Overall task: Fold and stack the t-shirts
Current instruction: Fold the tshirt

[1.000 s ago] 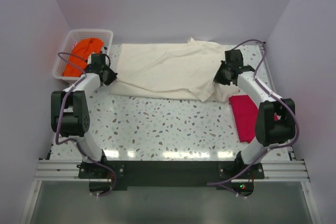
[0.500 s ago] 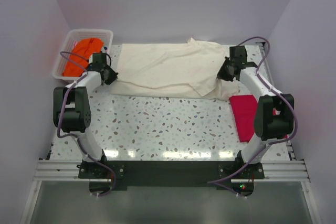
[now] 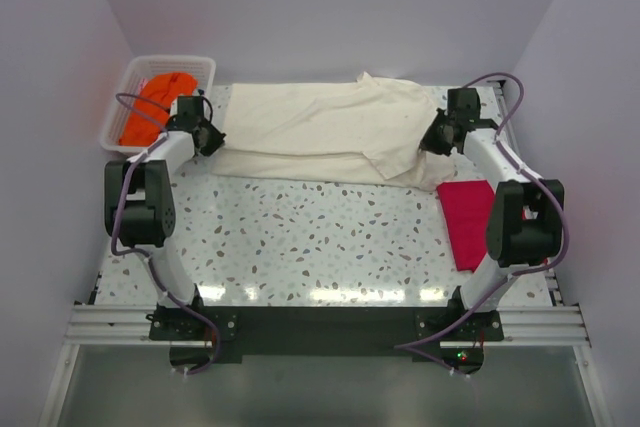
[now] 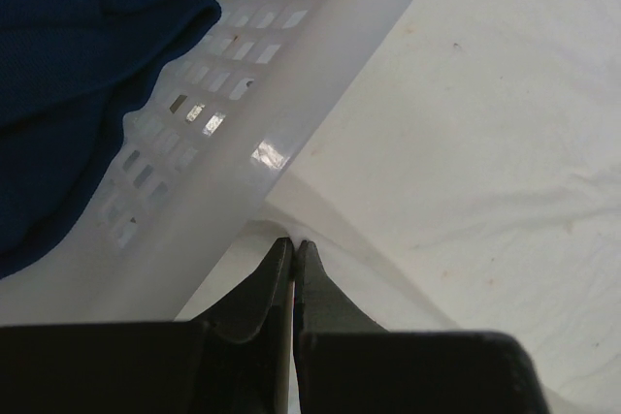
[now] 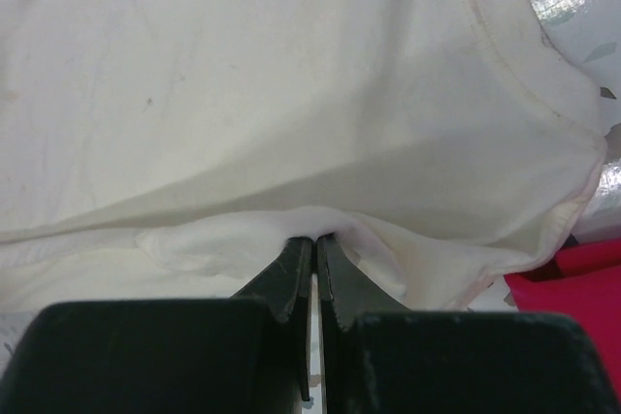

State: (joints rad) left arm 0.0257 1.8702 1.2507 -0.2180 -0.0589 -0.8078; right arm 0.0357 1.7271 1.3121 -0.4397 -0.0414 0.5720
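Note:
A large cream-white t-shirt lies across the back of the table, its near edge doubled back. My left gripper is shut on its left edge, right beside the basket. In the left wrist view the jaws pinch a thin lip of the cream cloth. My right gripper is shut on the shirt's right side; its jaws bite a raised fold of the cream t-shirt. A folded crimson t-shirt lies flat at the right. An orange t-shirt and a blue t-shirt sit in the basket.
The white slatted basket stands at the back left corner, its wall close against my left fingers. The crimson t-shirt's corner lies just right of my right gripper. Speckled tabletop stretches between the shirt and the arm bases.
Both grippers have moved toward the back of the table, carrying the cream t-shirt's near edge with them. The shirt now covers a narrower strip.

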